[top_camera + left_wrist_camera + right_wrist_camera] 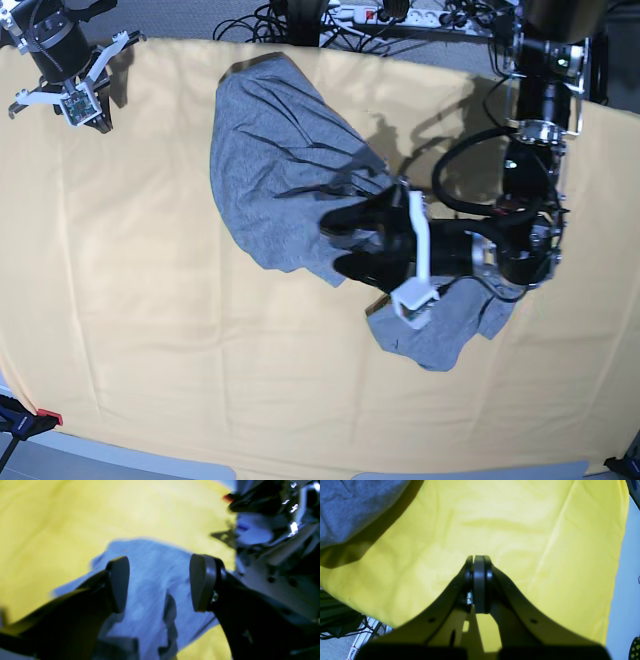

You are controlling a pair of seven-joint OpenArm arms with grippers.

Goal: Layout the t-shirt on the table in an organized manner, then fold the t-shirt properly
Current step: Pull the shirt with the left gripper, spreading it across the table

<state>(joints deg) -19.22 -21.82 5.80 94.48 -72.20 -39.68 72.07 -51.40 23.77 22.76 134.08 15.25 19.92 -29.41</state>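
The heather-grey t-shirt [285, 170] lies crumpled in a long heap across the middle of the yellow-clothed table [150, 330]; no lettering shows. My left gripper [332, 247] is open high above the shirt's middle folds. In the left wrist view its two pads stand wide apart [160, 585] with grey fabric [150, 570] between them, and nothing is gripped. My right gripper [95, 105] is at the far left corner, away from the shirt. In the right wrist view it is shut and empty [479, 580] over bare cloth [520, 530], with a shirt edge [350, 505] at the upper left.
Cables and a power strip [400, 15] lie beyond the table's far edge. The left arm's base [545, 120] stands at the right side. A red-tipped clamp [40, 418] sits at the near left corner. The cloth's edge and bare table show right of the right gripper.
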